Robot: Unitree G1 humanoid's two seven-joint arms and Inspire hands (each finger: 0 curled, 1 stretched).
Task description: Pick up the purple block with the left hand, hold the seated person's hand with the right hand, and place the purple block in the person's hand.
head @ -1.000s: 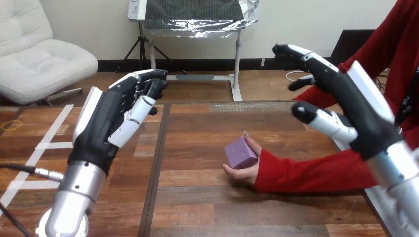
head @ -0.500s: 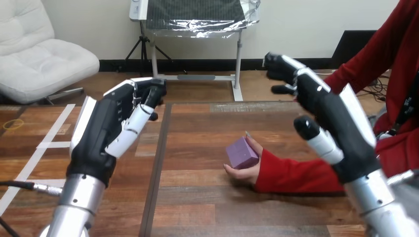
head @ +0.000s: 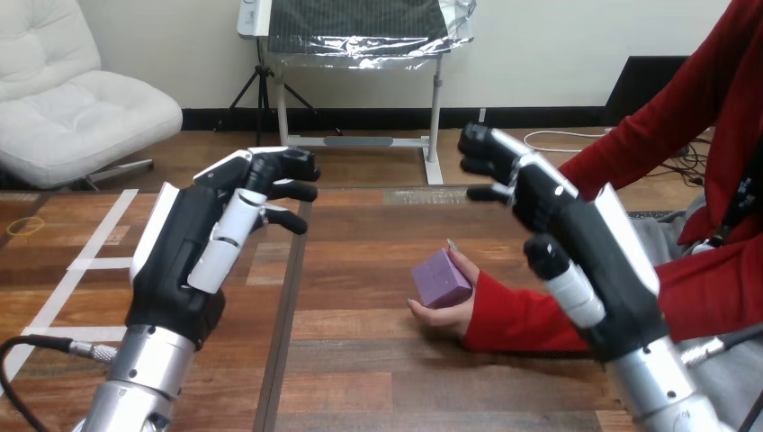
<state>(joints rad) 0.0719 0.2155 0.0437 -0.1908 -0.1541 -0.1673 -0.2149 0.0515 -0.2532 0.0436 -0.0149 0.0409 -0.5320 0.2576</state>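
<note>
Resting in the person's hand [head: 447, 313], the purple block [head: 439, 279] sits just right of the frame's centre. It is tilted, with the person's fingertips rising behind it and the palm beneath it. The person's hand lies on the wooden worktop [head: 360, 234], and its red sleeve [head: 531, 319] runs off toward the right edge. The robot's left hand [head: 193, 247] stands in the left half of the frame, raised above the worktop and well apart from the block. Its white back shell shows only as a strip along its left edge, and its fingers [head: 288, 166] are loosely bent toward the centre and hold nothing. The robot's right hand [head: 585, 238] comes up from the lower right corner and crosses in front of the red sleeve in the picture. Its fingers [head: 490, 157] reach the upper centre-right, relaxed with a slight bend, and its thumb [head: 562, 279] is held out toward the block. This hand is open too, clear of both the block and the person's hand.
</note>
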